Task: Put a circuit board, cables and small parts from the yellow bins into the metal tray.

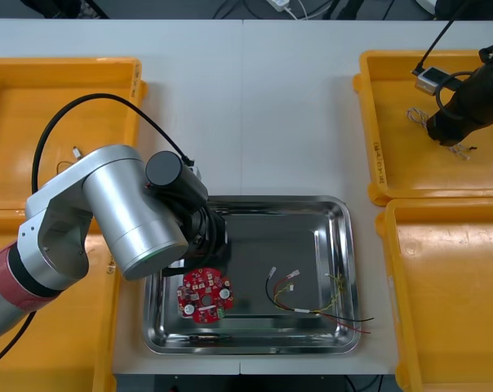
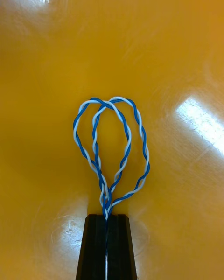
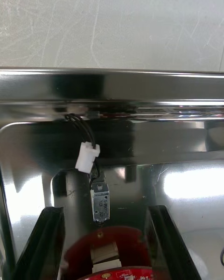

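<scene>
My right gripper (image 2: 107, 224) is shut on a twisted blue and white cable (image 2: 112, 140), whose two loops lie on the floor of the far right yellow bin (image 1: 401, 163). In the front view the right gripper (image 1: 445, 137) is low inside that bin. My left gripper (image 3: 103, 210) stands open over the left part of the metal tray (image 1: 328, 208). The round red circuit board (image 1: 204, 296) lies on the tray floor, its edge (image 3: 109, 256) between the open fingers. A small metal part (image 3: 100, 204) on black wires with a white plug (image 3: 87, 157) lies just ahead of the board.
Red, yellow and black cables (image 1: 312, 300) lie in the tray's right half, one end trailing over the near right rim. The near right bin (image 1: 450, 286) and the two left bins (image 1: 34, 122) flank the tray. The left arm's body (image 1: 124, 212) covers the tray's left rim.
</scene>
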Robot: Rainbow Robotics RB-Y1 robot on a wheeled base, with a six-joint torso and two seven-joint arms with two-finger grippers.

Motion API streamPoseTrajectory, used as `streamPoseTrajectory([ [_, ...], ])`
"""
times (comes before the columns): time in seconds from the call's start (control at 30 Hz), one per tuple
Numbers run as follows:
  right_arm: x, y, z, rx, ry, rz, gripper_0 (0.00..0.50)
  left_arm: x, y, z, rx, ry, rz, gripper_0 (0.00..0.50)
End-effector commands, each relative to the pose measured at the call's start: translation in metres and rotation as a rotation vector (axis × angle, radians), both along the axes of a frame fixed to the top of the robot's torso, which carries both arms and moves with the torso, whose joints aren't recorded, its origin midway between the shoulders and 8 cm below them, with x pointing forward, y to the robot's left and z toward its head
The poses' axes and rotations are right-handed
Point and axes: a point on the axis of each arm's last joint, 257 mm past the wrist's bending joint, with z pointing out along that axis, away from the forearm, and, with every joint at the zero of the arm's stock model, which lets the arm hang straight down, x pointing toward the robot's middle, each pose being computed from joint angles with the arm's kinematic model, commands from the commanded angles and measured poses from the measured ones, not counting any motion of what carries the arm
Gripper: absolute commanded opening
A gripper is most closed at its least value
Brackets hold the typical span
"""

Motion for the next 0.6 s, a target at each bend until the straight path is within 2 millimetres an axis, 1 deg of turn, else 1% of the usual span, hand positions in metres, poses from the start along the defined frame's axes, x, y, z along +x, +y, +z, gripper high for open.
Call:
streamPoseTrajectory([
  [0.03,0.007,-0.003,0.013,-0.009,-0.051,0.028,0.0,-0.005,0.011,-0.009,-0.002,0.016,0.048,0.5],
  [0.1,0.008,-0.002,0.021,-0.016,-0.06,0.032,0.0,-0.005,0.013,-0.009,0.001,0.015,0.052,0.5],
  [0.2,0.008,-0.004,0.044,-0.047,-0.077,0.047,0.0,-0.001,0.018,-0.007,0.01,0.001,0.058,0.5],
  [0.3,0.005,-0.003,0.056,-0.062,-0.072,0.055,0.0,0.003,0.02,-0.004,0.009,-0.005,0.062,0.5],
  [0.47,-0.009,-0.004,0.071,-0.041,-0.042,0.047,0.0,0.01,0.024,0.013,-0.022,0.003,0.079,0.5],
  [0.6,-0.018,-0.005,0.084,-0.039,-0.028,0.041,0.0,0.016,0.033,0.029,-0.023,0.007,0.101,0.5],
])
